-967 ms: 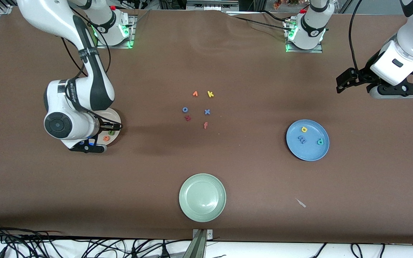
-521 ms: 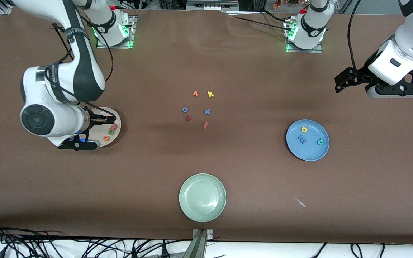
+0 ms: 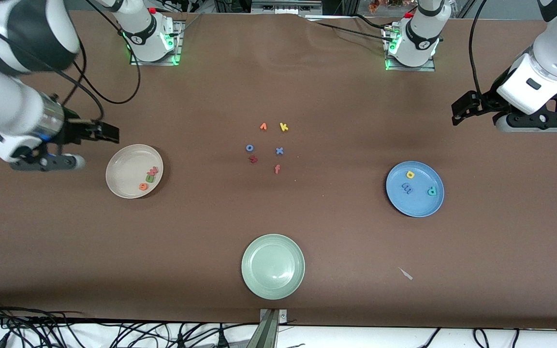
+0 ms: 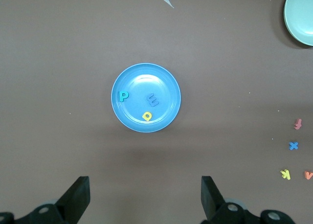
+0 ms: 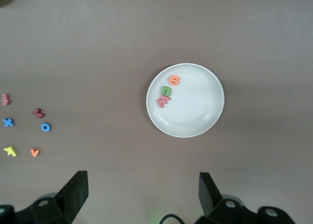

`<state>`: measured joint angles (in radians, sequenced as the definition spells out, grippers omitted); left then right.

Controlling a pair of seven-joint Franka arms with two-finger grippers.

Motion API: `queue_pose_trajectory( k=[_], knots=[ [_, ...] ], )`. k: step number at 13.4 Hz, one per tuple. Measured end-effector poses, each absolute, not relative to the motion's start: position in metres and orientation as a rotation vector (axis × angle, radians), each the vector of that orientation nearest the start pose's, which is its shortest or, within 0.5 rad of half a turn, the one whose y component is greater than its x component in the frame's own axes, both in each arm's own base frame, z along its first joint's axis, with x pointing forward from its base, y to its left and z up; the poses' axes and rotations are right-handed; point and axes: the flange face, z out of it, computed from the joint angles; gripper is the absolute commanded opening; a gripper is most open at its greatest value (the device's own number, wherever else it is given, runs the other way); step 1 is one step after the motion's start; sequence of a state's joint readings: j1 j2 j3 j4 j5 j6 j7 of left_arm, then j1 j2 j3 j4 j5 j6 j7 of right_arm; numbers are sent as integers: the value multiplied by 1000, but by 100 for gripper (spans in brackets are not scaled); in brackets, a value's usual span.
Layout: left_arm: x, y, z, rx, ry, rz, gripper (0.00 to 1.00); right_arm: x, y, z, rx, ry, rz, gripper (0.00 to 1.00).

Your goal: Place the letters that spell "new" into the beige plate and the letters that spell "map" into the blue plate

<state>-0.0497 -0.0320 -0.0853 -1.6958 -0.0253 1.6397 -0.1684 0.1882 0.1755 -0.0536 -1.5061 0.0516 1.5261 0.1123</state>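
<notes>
The beige plate (image 3: 124, 169) holds the green n (image 3: 149, 178), the orange e (image 3: 143, 186) and the pinkish-red w (image 3: 153, 170), lying close together near its rim. The blue plate (image 3: 416, 203) holds the yellow a (image 3: 410, 174), the blue m (image 3: 407, 188) and the teal p (image 3: 432, 191). My right gripper (image 3: 46, 162) hangs high over bare table beside the beige plate, open and empty (image 5: 142, 197). High over the table toward the left arm's end, my left gripper (image 3: 537, 123) is also open and empty (image 4: 145, 199).
A pale green plate (image 3: 273, 266) sits near the front camera's edge. Loose letters lie mid-table: orange v (image 3: 263, 126), yellow k (image 3: 284, 127), blue o (image 3: 249, 148), blue x (image 3: 279, 151), dark red h (image 3: 253, 159), orange-red f (image 3: 277, 169). A small pale scrap (image 3: 406, 274) lies nearer the camera than the blue plate.
My right arm has risen and swung off the beige plate toward its own end of the table, uncovering the plate and its three letters. The left arm has barely moved.
</notes>
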Motion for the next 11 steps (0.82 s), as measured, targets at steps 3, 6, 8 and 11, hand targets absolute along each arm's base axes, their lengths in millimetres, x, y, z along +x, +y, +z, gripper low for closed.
queue_pose_trajectory(
  k=[3, 6, 8, 11],
  knots=[
    [543, -77, 589, -3160, -56, 38, 100, 572, 68, 584, -3104, -1, 198, 100],
    [543, -77, 590, -3160, -56, 34, 100, 565, 49, 599, -3120, -35, 163, 100],
    [543, -78, 590, -3161, -55, 33, 100, 566, 38, 597, -3120, -20, 167, 100],
    [543, -80, 590, -3161, -47, 32, 100, 569, 36, 595, -3121, -27, 132, 100]
  ],
)
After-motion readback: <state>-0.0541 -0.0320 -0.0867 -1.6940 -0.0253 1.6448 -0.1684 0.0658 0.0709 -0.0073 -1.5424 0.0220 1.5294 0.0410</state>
